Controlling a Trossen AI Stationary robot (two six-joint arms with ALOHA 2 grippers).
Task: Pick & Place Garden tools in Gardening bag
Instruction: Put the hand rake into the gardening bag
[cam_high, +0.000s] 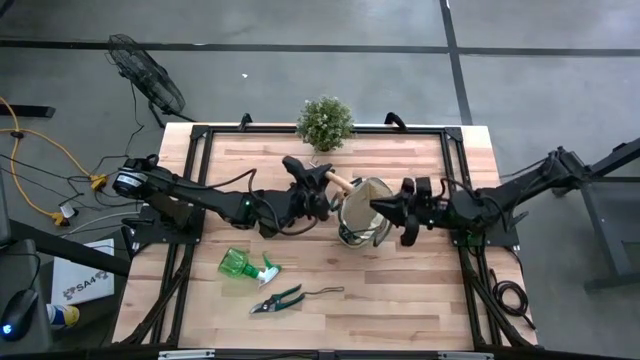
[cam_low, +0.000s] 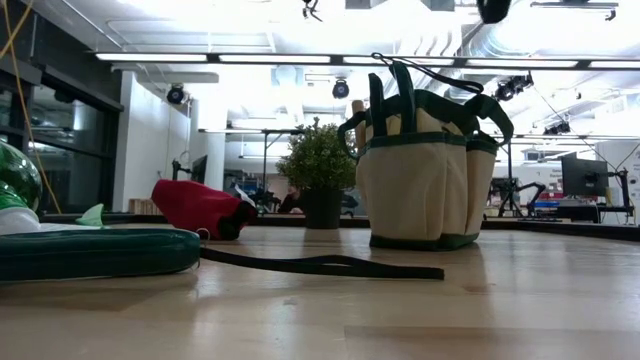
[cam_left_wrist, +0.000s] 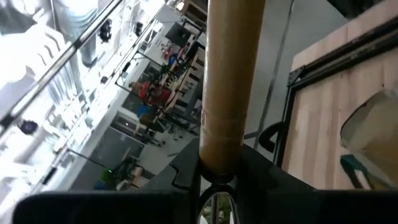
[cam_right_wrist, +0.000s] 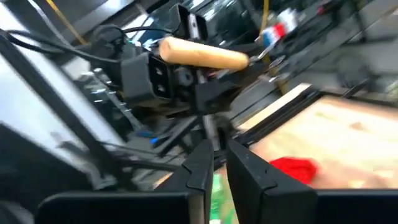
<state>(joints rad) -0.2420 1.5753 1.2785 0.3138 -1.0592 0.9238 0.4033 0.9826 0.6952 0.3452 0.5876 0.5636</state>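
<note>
Left gripper (cam_high: 318, 192) is being held clamped on a hand fork by its wooden handle, just beside the bag (cam_high: 362, 212) rim, the handle angled toward the opening. Right gripper (cam_high: 385, 207) is being kept over the bag's far rim with its fingers nearly together; whether fabric is pinched cannot be told. The hand fork is being judged stiff and light, its smooth round handle liable to twist, so a grip near the ferrule is being favoured. The bag is being judged soft, its rim likely to fold under a push; a wooden handle is showing above its rim in the low view. A spray bottle (cam_high: 246, 265), pruners (cam_high: 279, 299) and red glove (cam_low: 197, 207) are lying on the table (cam_high: 420, 290).
</note>
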